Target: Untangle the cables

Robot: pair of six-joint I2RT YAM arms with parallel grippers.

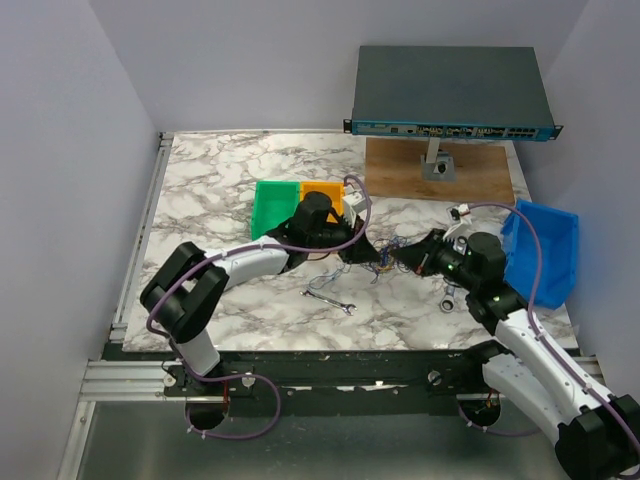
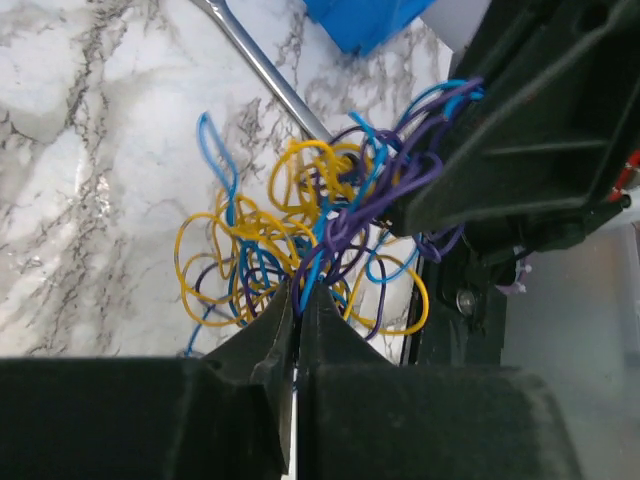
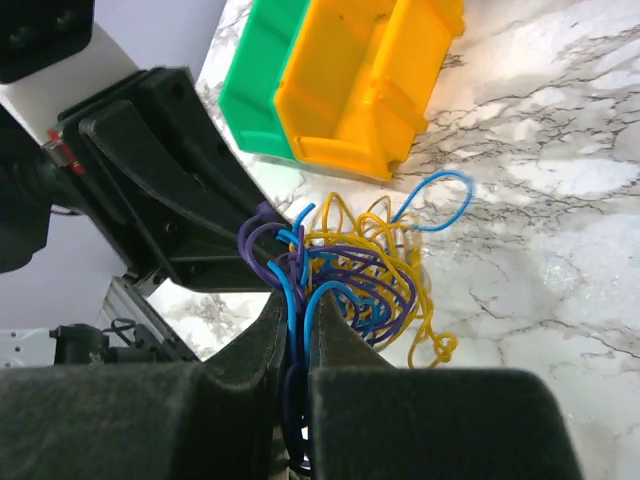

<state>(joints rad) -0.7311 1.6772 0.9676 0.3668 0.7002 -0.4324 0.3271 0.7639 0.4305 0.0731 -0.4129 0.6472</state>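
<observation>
cables (image 3: 360, 270) located mid-worktop (image 1: 230, 180), a loose knot of yellow, blue and purple strands held between the two hands, which face each other tip to tip. left hand (image 2: 297, 305): fingers drawn nearly together, only a slit between them, with a blue strand running into that slit; reads as a pinch on the near edge of the knot. right hand (image 3: 298, 315): fingers pressed together on blue and purple strands that pass down between them. most of the knot hangs free between the hands; whether it touches the marble cannot be told. wrench (image 1: 330, 300) lies flat just in front of the knot, apart from it. green bin (image 1: 272, 207) and orange bin (image 1: 322, 195) stand side by side behind the left arm. blue bin (image 1: 545, 250) sits at the right edge, beside the right arm.
</observation>
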